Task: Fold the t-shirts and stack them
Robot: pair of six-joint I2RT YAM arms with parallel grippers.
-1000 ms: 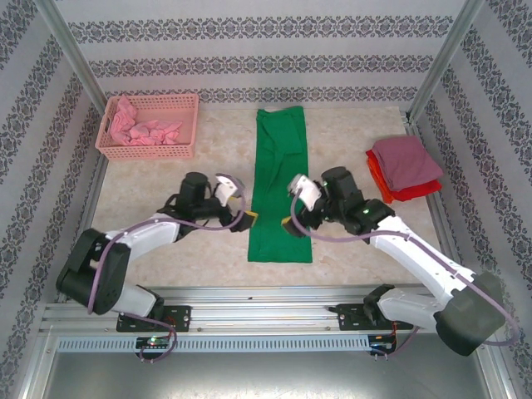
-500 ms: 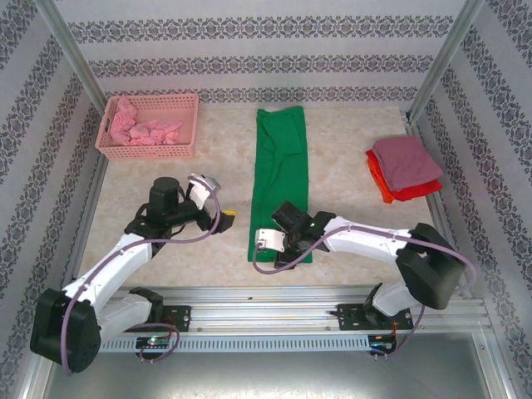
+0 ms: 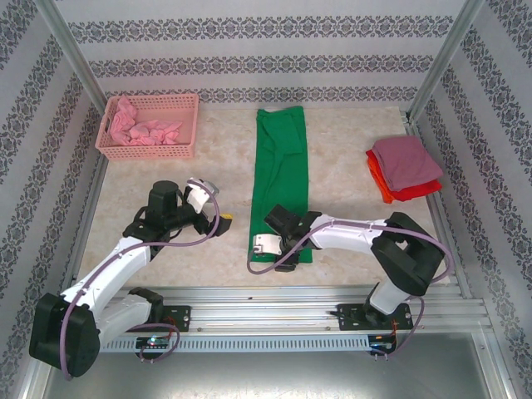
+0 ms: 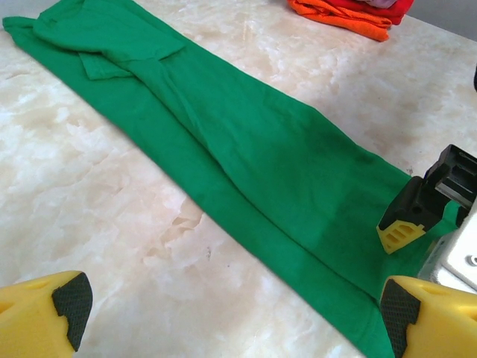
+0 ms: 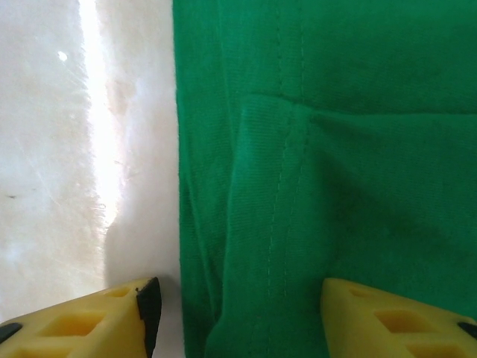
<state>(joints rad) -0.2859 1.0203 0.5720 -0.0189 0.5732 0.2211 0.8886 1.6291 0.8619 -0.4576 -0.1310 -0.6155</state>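
Spanning the whole workspace: tabletop (image 3: 166, 166), pale marbled surface, carrying every item below.

Item 1. Green t-shirt (image 3: 281, 179). Folded into a long narrow strip at the middle of the tabletop, its long axis running 12 to 6 o'clock and its sleeves tucked in at the 12 o'clock end. It lies flat with slight ridges along its length.

Item 2. Pink lattice basket (image 3: 189, 125), at 10 o'clock. It holds crumpled light pink shirts (image 3: 141, 129), not yet folded.

Item 3. Folded stack (image 3: 405, 166), at 2 o'clock. A mauve shirt lies on top, with red and orange edges showing beneath.

Item 4. Right claw (image 3: 283, 259). It is down on the 6 o'clock end of the green t-shirt, near the middle of that end. Its fingers are apart and straddle the strip's 6 o'clock border and hem seam, with cloth lying between them, not yet pinched. From this claw the rest of the shirt stretches toward 12 o'clock. This arm is the nearer one, so it probably leads the next fold, carrying the hem along that axis.

Item 5. Left claw (image 3: 218, 218). It sits at 9 o'clock of the shirt's near end, over bare tabletop and clear of the cloth. Its fingers are spread wide and hold nothing.

Markings: no brand, label or writing can be read on any item.
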